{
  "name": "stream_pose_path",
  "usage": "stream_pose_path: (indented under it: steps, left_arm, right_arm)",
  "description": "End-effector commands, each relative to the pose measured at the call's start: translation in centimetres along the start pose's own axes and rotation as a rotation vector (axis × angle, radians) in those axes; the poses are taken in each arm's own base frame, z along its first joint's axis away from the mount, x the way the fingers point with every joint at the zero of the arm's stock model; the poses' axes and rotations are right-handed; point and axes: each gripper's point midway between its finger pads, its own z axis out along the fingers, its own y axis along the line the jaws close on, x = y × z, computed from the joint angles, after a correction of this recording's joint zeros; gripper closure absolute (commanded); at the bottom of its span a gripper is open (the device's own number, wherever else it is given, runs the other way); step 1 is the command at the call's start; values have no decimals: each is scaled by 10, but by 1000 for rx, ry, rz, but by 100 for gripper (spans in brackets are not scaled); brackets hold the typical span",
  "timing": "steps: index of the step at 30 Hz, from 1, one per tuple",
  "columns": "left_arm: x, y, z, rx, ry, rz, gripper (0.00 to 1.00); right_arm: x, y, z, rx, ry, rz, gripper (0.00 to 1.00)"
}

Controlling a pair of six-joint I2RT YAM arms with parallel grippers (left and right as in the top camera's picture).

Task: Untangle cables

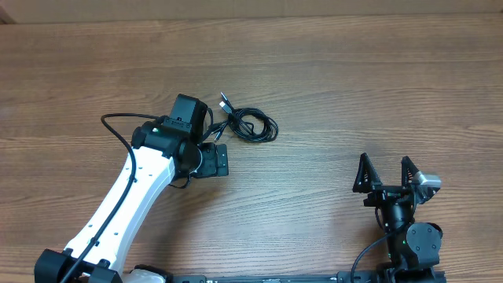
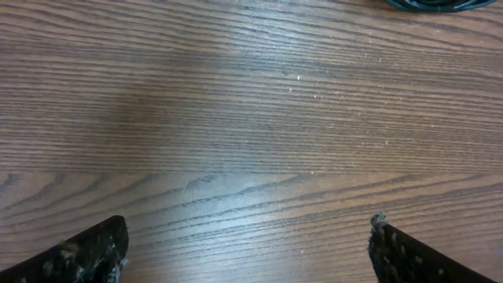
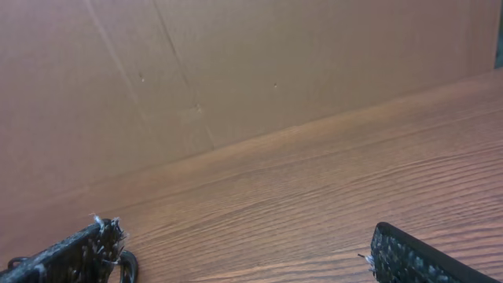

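Note:
The cables [image 1: 253, 126] lie in a small tangled black bundle on the wooden table, with one plug end [image 1: 224, 101] sticking out at the upper left. My left gripper [image 1: 203, 140] points down just left of the bundle, not touching it. In the left wrist view the left gripper [image 2: 247, 228] stands open over bare wood, and only an edge of the cables [image 2: 428, 4] shows at the top right. My right gripper [image 1: 385, 171] is open at the lower right, far from the bundle. The right wrist view shows the right gripper [image 3: 244, 236] with nothing between its fingers.
A cardboard wall [image 3: 236, 71] stands along the table's far edge. A thicker black wire [image 1: 118, 134] runs along the white left arm. A dark loop [image 3: 127, 267] shows beside the right gripper's left finger; I cannot tell what it is.

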Motion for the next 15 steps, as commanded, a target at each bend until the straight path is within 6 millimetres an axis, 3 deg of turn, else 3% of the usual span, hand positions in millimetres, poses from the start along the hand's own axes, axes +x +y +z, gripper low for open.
stream_pose_path:
  steps: [1, 15]
  left_arm:
    - [1, 4, 3, -20, 2, -14, 2]
    - [-6, 0, 3, -4, -25, -32, 0]
  right_arm:
    - [2, 1, 0, -6, 0, -8, 0]
    - [2, 1, 0, -6, 0, -8, 0]
